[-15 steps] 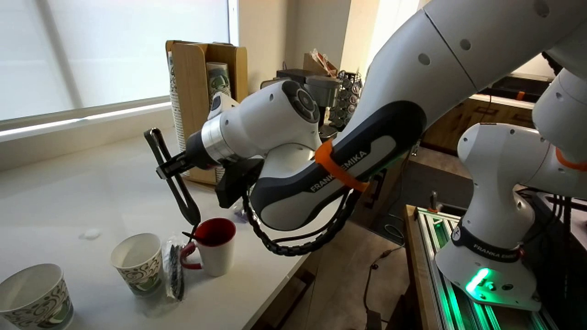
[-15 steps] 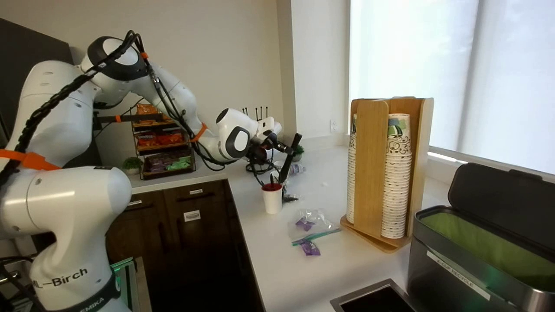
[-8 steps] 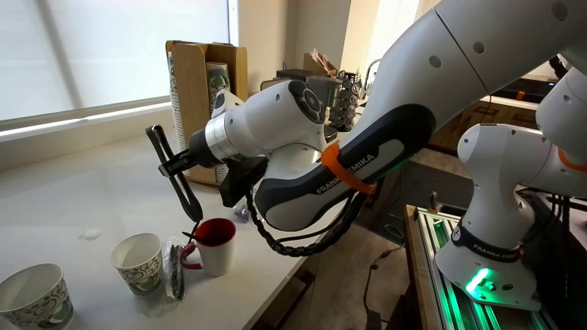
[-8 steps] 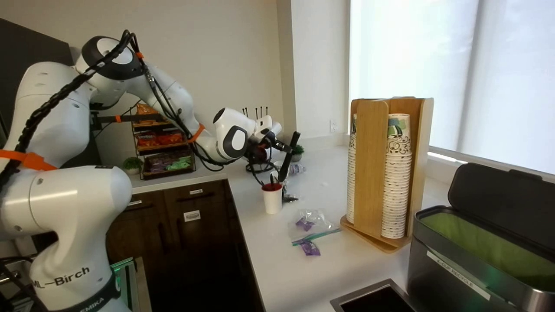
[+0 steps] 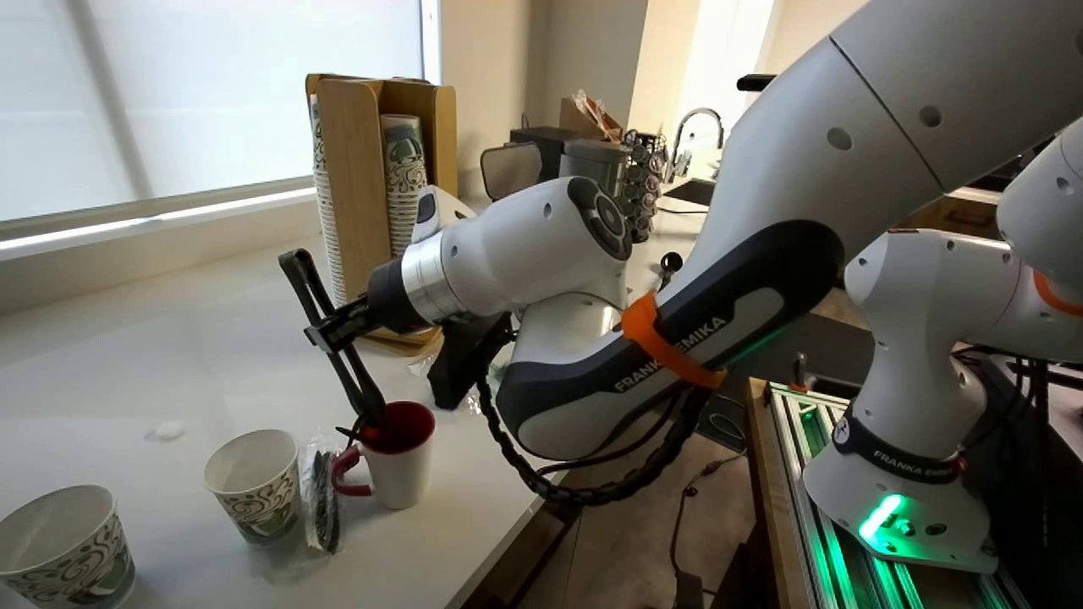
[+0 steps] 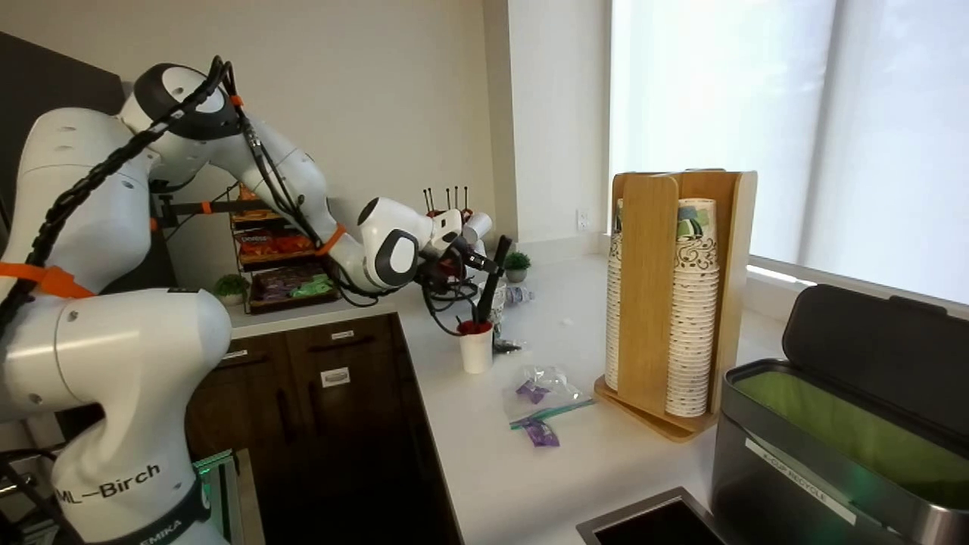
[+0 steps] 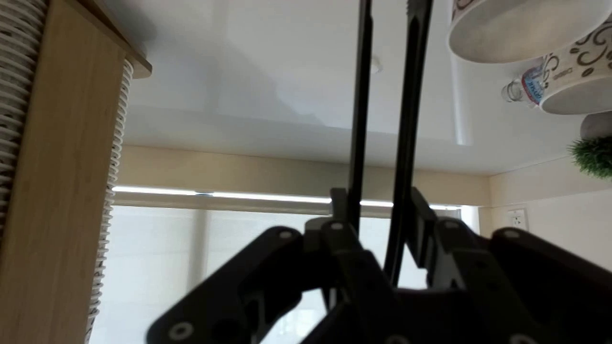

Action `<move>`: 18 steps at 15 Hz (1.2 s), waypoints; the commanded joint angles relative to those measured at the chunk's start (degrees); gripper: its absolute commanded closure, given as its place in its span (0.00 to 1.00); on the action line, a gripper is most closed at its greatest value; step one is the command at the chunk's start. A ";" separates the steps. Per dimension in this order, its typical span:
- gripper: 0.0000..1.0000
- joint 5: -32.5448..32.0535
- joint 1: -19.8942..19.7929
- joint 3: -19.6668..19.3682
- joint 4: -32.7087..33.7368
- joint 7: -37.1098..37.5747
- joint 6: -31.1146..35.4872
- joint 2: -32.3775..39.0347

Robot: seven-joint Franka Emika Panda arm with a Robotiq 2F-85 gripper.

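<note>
The pincer [image 5: 328,330] is clamped on black tongs [image 5: 370,399], tilted, their lower end at the mouth of the red-lined white mug [image 5: 404,474] near the edge of the desk [image 5: 127,364]; between the mug and a paper cup [image 5: 262,503] lies a clear packet [image 5: 321,499].

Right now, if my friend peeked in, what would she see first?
Probably the big white-and-black jointed robot arm, which hangs over the white countertop. Its black gripper is closed on long black tongs, whose lower end is at the mouth of a white mug with a red inside. Next, the tall brown wooden holder with stacked patterned paper cups, near the bright window.
</note>
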 commanded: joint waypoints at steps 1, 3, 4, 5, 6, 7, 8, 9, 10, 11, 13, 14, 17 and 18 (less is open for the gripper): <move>0.92 2.37 2.97 -1.57 -2.74 -0.21 2.30 0.59; 0.92 2.44 3.92 -2.38 -3.84 -0.41 2.39 0.82; 0.92 2.44 4.09 -2.56 -4.32 -0.26 2.64 0.66; 0.92 6.13 3.05 -0.57 -4.44 -4.77 2.99 -0.42; 0.92 3.15 4.38 -2.58 -5.14 -1.02 2.60 0.71; 0.92 3.36 4.38 -2.53 -5.27 -1.79 2.35 0.76; 0.92 6.31 2.84 -0.13 -4.82 -5.98 2.32 -0.30; 0.92 6.12 2.07 0.86 -4.39 -6.26 2.29 -0.46; 0.92 3.48 2.99 -0.55 -4.17 -3.62 1.20 0.93; 0.92 3.06 2.61 0.12 -3.80 -4.02 1.19 0.98; 0.92 3.13 3.14 0.00 -3.93 -4.32 0.64 1.44; 0.92 3.47 3.53 -0.26 -4.10 -4.56 0.19 1.96; 0.92 3.23 3.27 -0.12 -3.79 -5.30 -1.82 3.45; 0.92 5.78 1.60 1.93 -2.53 -8.11 -2.37 3.56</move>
